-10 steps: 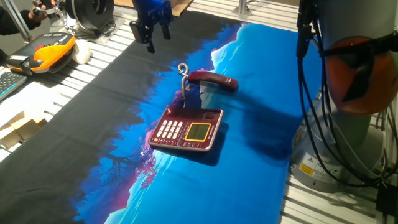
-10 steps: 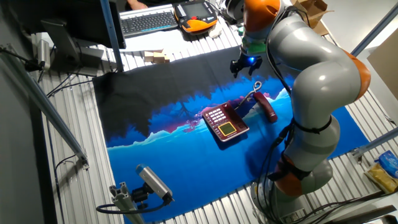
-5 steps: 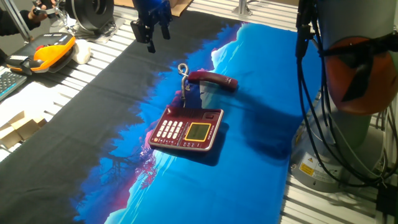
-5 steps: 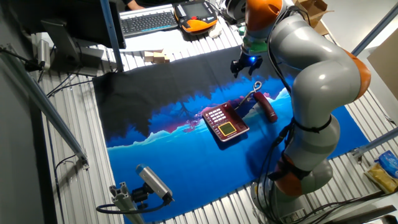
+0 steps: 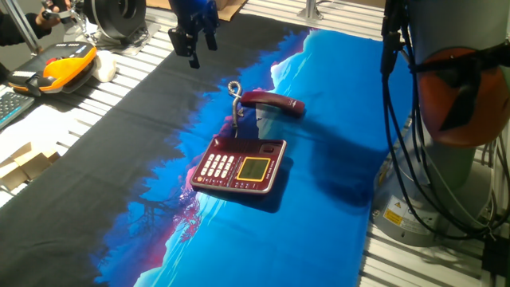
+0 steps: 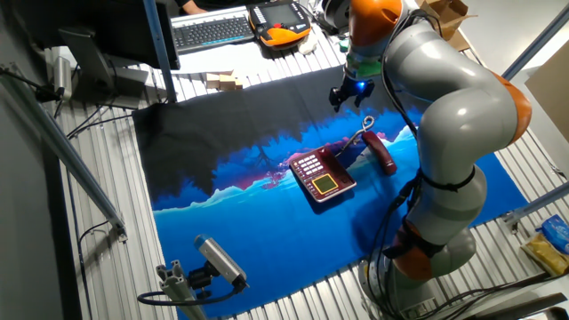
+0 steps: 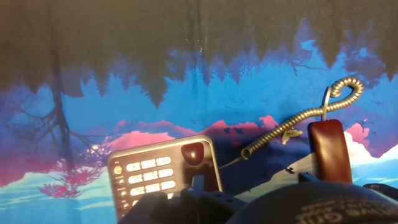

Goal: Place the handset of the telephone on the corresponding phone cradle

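Currently, the claw [image 5: 194,48] is held above the dark part of the printed cloth [image 5: 319,96] that covers the counter [image 5: 119,72], well apart from the telephone [image 5: 239,166]. Its two fingers are seen spread, with nothing between them. The handset [image 5: 273,103] is found lying on the cloth just beyond the telephone, off the phone cradle [image 5: 259,145], with its pale curly cord [image 5: 235,100] looped up beside it. In the other fixed view the claw [image 6: 345,96] is seen hanging above and beyond the handset [image 6: 384,155], while the telephone [image 6: 321,174] is set on the blue area of the cloth. In the hand view the white keypad [image 7: 148,176] is shown at the lower edge, and the handset [image 7: 329,151] is seen to its right, apart from the base. An orange and black device [image 5: 65,65] is left at the counter's far edge.
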You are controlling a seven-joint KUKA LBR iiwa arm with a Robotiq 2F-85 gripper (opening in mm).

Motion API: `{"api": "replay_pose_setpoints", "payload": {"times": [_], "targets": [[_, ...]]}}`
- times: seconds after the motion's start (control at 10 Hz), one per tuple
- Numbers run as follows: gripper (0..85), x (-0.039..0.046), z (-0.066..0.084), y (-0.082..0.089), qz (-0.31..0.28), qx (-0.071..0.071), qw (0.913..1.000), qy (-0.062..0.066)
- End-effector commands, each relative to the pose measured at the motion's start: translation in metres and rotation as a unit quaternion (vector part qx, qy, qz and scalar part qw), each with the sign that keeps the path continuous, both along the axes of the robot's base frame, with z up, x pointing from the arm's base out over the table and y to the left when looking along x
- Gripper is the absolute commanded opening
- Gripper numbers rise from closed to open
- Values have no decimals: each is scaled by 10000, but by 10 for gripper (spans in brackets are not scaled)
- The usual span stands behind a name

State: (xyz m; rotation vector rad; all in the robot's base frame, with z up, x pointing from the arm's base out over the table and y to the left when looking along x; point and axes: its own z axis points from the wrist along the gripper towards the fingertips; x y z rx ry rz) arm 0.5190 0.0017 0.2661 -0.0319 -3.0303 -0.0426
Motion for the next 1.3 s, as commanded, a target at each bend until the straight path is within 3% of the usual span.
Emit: {"api": "replay_pose_setpoints", "payload": {"times": [0.0, 0.4, 1.2], "targets": [[680, 0, -13, 0, 1, 3, 10000, 13], [680, -7, -99, 7, 113, -256, 9996, -26], [680, -8, -110, 12, 168, -264, 9995, -3]]}}
